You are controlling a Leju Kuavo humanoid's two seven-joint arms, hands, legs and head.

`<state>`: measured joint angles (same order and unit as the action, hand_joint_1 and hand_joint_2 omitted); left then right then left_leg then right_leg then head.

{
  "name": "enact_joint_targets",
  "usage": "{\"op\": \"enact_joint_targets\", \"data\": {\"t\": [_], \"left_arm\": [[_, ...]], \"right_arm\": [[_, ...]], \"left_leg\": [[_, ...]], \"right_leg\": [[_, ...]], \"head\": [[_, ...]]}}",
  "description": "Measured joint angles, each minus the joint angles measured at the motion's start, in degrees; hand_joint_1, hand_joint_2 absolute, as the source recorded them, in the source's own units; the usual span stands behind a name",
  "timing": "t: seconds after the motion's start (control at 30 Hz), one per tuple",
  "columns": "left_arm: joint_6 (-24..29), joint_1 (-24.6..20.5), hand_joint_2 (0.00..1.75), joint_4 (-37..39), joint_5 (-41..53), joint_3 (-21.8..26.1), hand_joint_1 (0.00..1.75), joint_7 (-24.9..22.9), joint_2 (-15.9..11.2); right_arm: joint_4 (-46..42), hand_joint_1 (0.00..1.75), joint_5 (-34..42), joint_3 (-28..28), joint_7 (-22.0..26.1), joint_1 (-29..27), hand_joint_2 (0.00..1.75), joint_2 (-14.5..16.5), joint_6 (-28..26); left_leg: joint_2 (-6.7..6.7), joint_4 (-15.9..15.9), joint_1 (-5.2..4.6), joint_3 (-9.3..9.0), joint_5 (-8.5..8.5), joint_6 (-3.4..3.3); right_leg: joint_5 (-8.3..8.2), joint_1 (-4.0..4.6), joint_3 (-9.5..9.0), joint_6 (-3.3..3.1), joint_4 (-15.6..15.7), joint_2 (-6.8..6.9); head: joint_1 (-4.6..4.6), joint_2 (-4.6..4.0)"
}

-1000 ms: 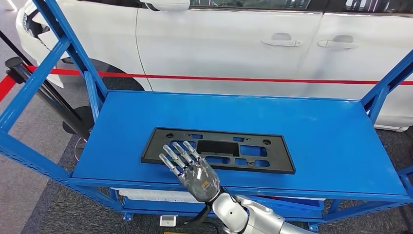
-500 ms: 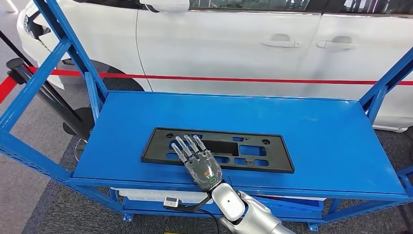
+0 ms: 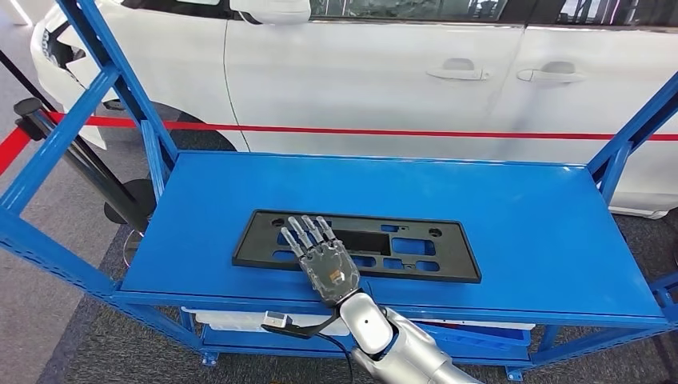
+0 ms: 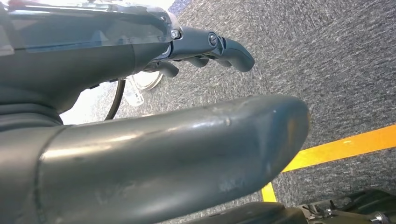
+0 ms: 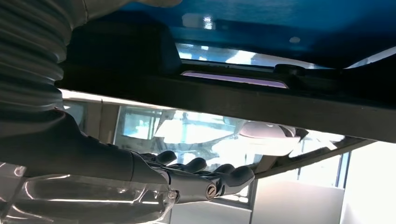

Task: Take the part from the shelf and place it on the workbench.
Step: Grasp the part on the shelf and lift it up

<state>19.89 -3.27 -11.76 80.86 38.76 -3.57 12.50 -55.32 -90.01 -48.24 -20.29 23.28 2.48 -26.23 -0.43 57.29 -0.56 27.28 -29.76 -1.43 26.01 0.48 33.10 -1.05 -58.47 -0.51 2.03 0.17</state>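
Over the black part on the blue shelf, right hand, fingers spread, holding nothing.

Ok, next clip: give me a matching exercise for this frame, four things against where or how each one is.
Things:
1. flat black plastic frame part
2. right robot hand
3. white car
4. left robot hand

Places or states:
A. behind the blue metal shelf
B. hanging over grey carpet with a yellow line
C. fingers spread above the part
D. lying flat on the shelf

Pairs: 1-D, 2-C, 3-A, 4-B
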Motion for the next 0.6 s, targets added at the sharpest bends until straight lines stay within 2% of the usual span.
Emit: {"op": "enact_joint_targets", "data": {"t": [0.1,0.2,0.43,0.6], "left_arm": [[0.0,0.0,0.0,0.0,-0.1,0.0,0.0,0.0,0.0],[0.1,0.0,0.0,0.0,-0.7,0.2,0.0,0.1,0.0],[0.3,0.0,0.0,0.0,-2.0,1.5,0.0,1.2,0.2],[0.3,0.0,0.0,0.0,-1.9,1.9,0.0,1.5,0.3]], "right_arm": [[1.8,0.0,0.0,0.3,-1.1,0.5,1.75,0.7,-0.3],[2.8,0.0,0.0,0.2,-4.3,1.0,1.75,1.3,0.9],[4.5,0.0,0.0,-0.2,-17.9,3.0,1.75,2.1,6.9],[5.1,0.0,0.0,-0.2,-19.4,3.4,1.75,1.9,7.0]], "left_leg": [[0.0,0.0,0.0,-0.08,0.0,0.0],[0.01,0.0,0.0,-0.16,0.01,0.01],[0.03,0.0,0.0,-0.35,0.01,0.01],[0.05,0.0,0.0,-0.51,0.0,-0.01]], "right_leg": [[0.0,0.01,-0.07,0.0,0.0,0.0],[0.0,0.02,-0.16,0.0,0.0,0.0],[0.0,0.02,-0.36,0.0,0.0,0.01],[0.0,0.02,-0.53,0.0,0.0,0.0]], "head": [[0.0,0.01],[-0.01,0.01],[-0.01,0.0],[-0.01,0.01]]}}
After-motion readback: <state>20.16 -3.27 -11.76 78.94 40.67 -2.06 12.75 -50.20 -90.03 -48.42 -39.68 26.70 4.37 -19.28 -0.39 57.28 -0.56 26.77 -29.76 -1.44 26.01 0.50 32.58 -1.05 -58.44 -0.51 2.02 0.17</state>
